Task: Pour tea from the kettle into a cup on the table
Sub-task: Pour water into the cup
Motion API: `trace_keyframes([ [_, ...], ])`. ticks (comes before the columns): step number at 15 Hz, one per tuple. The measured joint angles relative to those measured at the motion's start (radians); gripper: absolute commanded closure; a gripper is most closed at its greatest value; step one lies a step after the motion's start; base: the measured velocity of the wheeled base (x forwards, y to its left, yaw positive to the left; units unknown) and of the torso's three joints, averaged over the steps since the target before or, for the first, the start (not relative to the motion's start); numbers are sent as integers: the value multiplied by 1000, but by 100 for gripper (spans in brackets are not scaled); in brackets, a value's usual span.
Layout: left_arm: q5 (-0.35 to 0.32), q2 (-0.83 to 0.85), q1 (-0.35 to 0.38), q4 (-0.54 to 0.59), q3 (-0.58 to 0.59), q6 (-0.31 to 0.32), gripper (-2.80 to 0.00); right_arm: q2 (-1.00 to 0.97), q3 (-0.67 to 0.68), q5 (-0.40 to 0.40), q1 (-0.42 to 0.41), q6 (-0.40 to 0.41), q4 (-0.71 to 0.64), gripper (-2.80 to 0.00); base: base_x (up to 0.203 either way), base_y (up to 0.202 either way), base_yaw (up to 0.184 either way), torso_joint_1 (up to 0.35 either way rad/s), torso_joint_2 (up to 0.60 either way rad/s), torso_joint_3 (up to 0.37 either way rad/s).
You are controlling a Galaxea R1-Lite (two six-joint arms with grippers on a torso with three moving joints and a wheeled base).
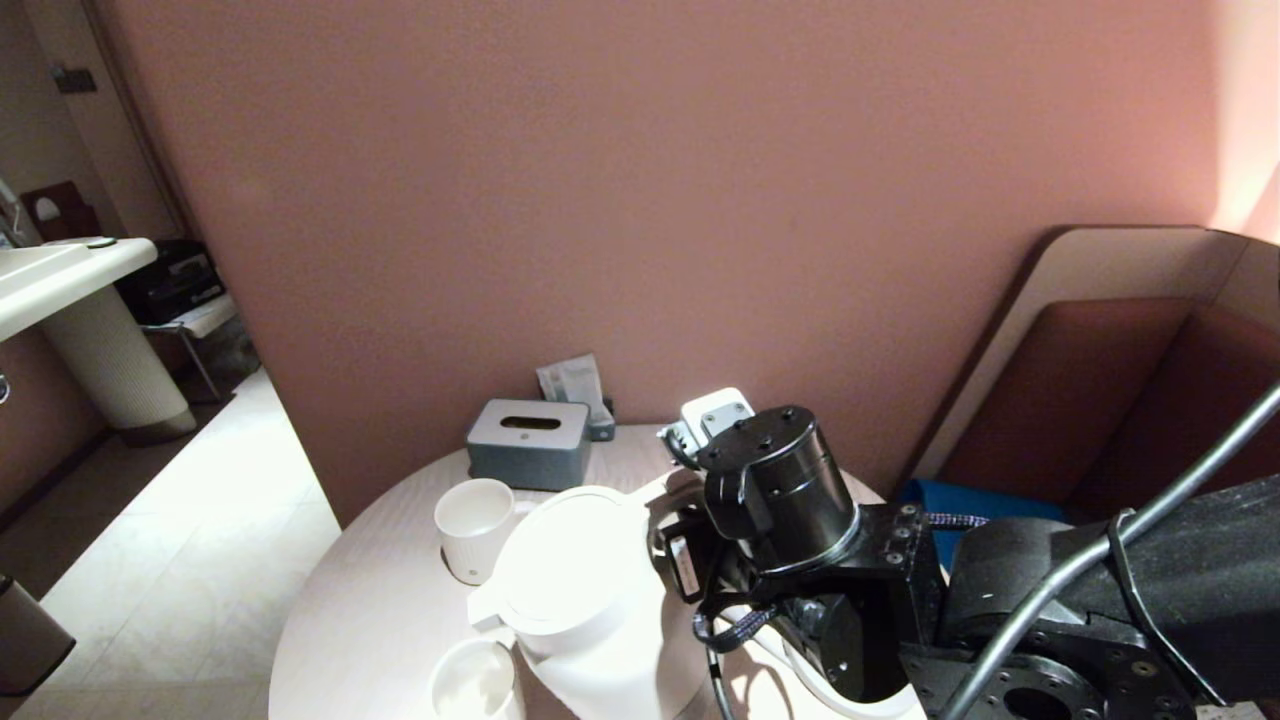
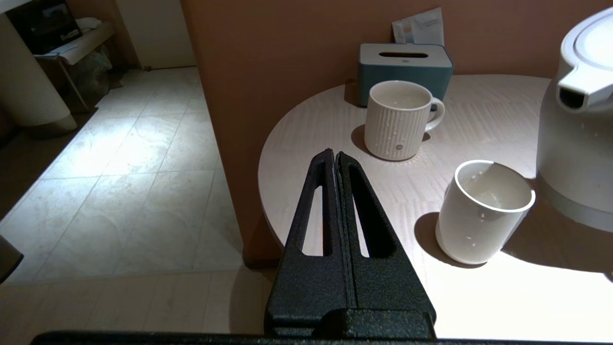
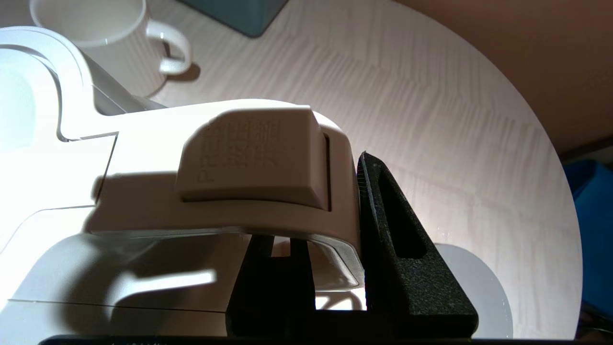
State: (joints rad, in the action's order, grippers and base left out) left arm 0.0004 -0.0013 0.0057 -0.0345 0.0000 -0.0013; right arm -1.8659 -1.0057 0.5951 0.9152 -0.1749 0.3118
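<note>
Right tool (image 3: 330, 249) is clamped on the loop handle (image 3: 268, 191) of the kettle (image 1: 590, 610), with one black finger (image 3: 402, 258) on the outside of the handle and the other tucked under it. Whether the big white kettle sits on the round white worktop (image 2: 479, 120) or is lifted off it, I cannot tell. Its short spout (image 2: 574, 93) points toward the cup (image 2: 483, 211). The cup stands upright just beside the kettle, not touching it. A ribbed mug (image 2: 400, 120) stands farther back, near a blue-gray tissue box (image 2: 407, 67). Left tool (image 2: 335, 160) hangs off the worktop's edge, its fingers pressed together, holding nothing.
</note>
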Motion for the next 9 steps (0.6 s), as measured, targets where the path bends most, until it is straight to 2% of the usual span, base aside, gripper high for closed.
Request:
trace_keyframes([
  [9,0,0,0,0,0,0,0,-21,-17,17,9,135,-5,0,0,0,0,0,0,0],
])
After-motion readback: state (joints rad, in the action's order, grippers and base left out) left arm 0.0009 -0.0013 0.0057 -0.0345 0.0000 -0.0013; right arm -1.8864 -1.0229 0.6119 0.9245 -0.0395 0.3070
